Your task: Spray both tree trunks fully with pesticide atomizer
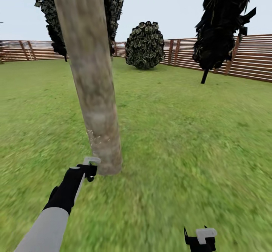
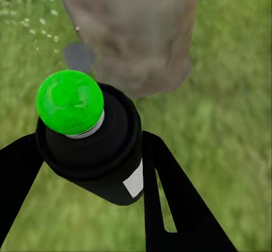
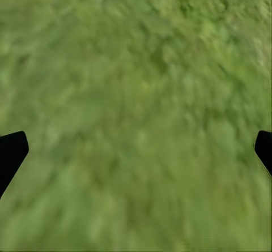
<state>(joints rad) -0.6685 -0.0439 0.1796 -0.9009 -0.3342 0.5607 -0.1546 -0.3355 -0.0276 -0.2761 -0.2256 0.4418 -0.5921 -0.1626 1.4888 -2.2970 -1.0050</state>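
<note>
Spraying step in hand: left tool (image 2: 85, 189) was clenched on the small dark pesticide atomizer with green round cap (image 2: 90, 136), held just beside the base of the thick mottled grey-brown tree trunk (image 1: 92, 85). Fine white pesticide specks (image 1: 93, 136) dotted the lower trunk only. Right tool (image 1: 200, 240) hung released over the blurry green grass floor (image 3: 136, 93). Next probably needs spraying higher, then the far dark-leaved tree (image 1: 221, 25)
</note>
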